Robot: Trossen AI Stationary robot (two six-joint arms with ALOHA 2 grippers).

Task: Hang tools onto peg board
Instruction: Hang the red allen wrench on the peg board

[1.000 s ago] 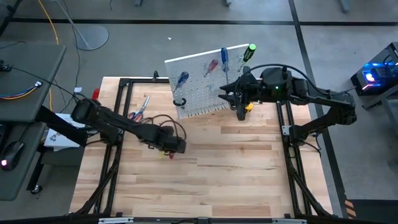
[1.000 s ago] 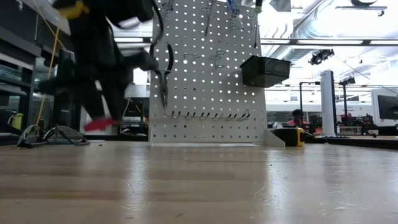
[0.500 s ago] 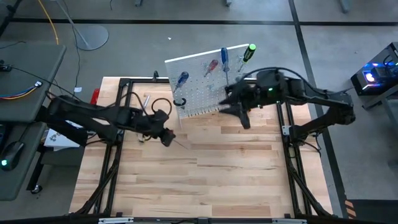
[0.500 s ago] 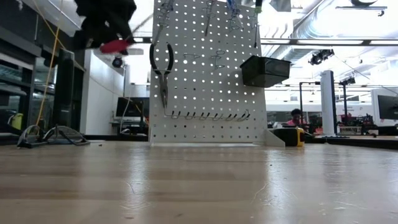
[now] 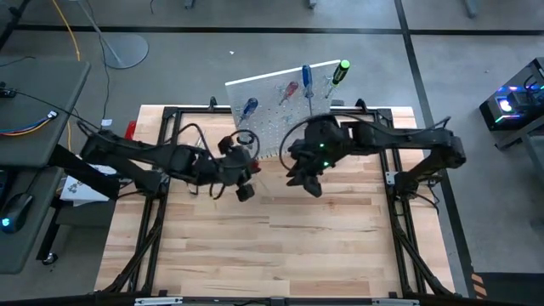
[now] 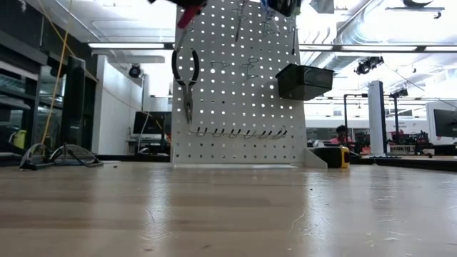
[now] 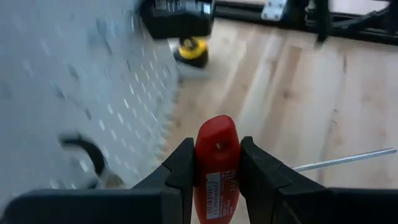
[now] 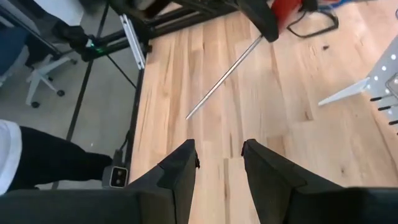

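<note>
My left gripper (image 7: 216,148) is shut on a red-handled tool (image 7: 216,163) and hovers in front of the white peg board (image 5: 274,119), high off the table (image 5: 242,178). The tool's thin metal shaft (image 7: 345,159) sticks out sideways. My right gripper (image 8: 219,154) is open and empty, hanging over the table (image 5: 308,181) just right of the left one. On the peg board hang dark-handled pliers (image 6: 187,78), blue (image 5: 248,108), red (image 5: 289,89) and green (image 5: 340,70) screwdrivers, and a black bin (image 6: 303,81). My left gripper pinches the tool's red handle (image 7: 216,180) between its two fingers, and the handle's rounded end pokes out past the fingertips. The tool is lifted clear of the table. Its shaft (image 8: 224,78) slants away below the fingers, free in the air.
A yellow tape measure (image 6: 335,155) sits by the board's right foot. Black frame rails (image 5: 161,195) run along the table's left and right sides. Loose loops lie at the far left (image 6: 61,155). Open wood lies toward the near edge (image 5: 280,246). A person sits far behind (image 6: 341,133).
My left gripper, holding the red-handled tool, has risen from just above the table to near the board's top and moved toward the far edge and the peg board. My right gripper has moved from the board's right end toward the table's left and near edge.
</note>
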